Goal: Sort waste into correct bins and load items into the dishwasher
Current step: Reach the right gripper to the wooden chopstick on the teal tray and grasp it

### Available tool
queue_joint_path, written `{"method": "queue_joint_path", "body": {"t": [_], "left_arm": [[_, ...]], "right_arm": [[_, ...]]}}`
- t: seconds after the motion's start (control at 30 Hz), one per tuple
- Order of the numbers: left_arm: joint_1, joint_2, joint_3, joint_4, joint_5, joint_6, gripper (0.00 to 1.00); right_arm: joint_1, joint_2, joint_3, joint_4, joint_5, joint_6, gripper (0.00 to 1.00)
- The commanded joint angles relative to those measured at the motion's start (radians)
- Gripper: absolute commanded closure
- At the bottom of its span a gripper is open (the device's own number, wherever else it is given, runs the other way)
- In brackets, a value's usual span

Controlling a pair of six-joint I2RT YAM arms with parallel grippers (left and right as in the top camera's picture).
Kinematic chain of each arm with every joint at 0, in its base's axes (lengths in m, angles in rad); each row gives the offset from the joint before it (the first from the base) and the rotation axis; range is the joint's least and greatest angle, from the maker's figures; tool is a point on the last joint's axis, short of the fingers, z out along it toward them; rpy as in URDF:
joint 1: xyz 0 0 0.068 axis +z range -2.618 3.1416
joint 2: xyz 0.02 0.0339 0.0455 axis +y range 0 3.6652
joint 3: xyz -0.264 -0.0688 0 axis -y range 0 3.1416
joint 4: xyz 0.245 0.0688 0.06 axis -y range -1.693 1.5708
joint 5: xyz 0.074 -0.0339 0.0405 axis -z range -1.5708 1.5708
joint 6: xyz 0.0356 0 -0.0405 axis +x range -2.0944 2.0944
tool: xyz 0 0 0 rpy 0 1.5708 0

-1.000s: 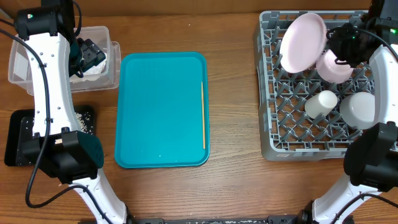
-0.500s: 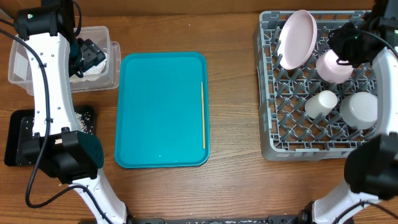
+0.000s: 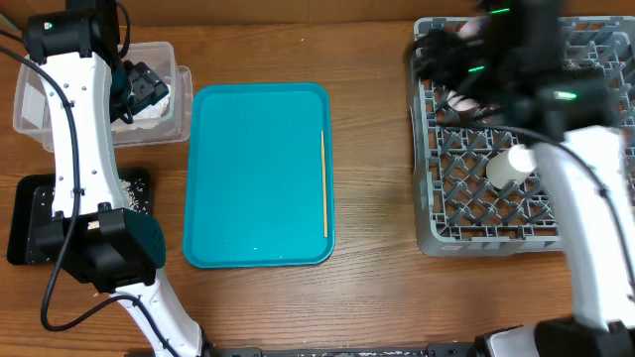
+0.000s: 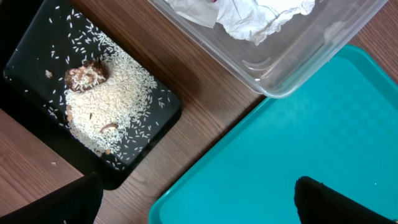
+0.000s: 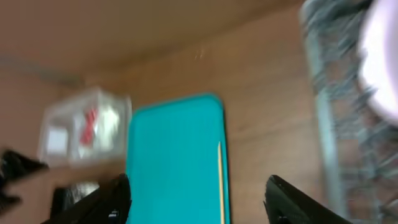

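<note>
- Overhead: the left gripper (image 3: 139,89) hangs above the clear tub (image 3: 28,109), which takes the dry waste, the crumpled napkins (image 3: 164,104). The rice crumbs (image 3: 134,183) are kept apart in the black tray (image 3: 25,228). The teal tray (image 3: 258,169) bears only a thin stick (image 3: 323,183). The right arm is a motion smear over the dish rack (image 3: 446,198) and hides the plates. Only the cup (image 3: 511,164) reads clearly there.
- Left wrist: the claw is released, its fingers (image 4: 62,199) spread wide with nothing between them. Below lie rice and brown scraps (image 4: 84,76). The tub is cut off at the frame's top.
- Right wrist: heavily blurred. The right gripper (image 5: 199,205) looks released and empty, which probably means a dish has just been racked. A pale plate (image 5: 382,68) is cropped at the right edge, and a red wrapper (image 5: 90,124) shows faintly in the tub.
</note>
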Motion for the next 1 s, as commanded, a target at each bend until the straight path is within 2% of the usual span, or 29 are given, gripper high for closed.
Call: {"method": "queue_joint_path", "body": {"t": [0.0,0.23,0.43,0.7,0.97], "left_arm": [[0.001,-0.009,0.001,0.001,0.005,-0.009,0.0],[0.001,-0.009,0.001,0.001,0.005,-0.009,0.0],[0.001,-0.009,0.001,0.001,0.005,-0.009,0.0],[0.001,-0.009,0.001,0.001,0.005,-0.009,0.0],[0.001,-0.009,0.001,0.001,0.005,-0.009,0.0]], "right_arm": [[0.133,0.096,-0.065,-0.004,0.104,-0.01,0.29],[0.351,0.313,-0.095,-0.004,0.248,0.016,0.3],[0.474,0.438,-0.095,-0.006,0.327,0.063,0.31],[0.531,0.529,-0.095,0.01,0.386,0.134,0.33],[0.53,0.578,-0.095,0.051,0.39,0.137,0.33]]}}
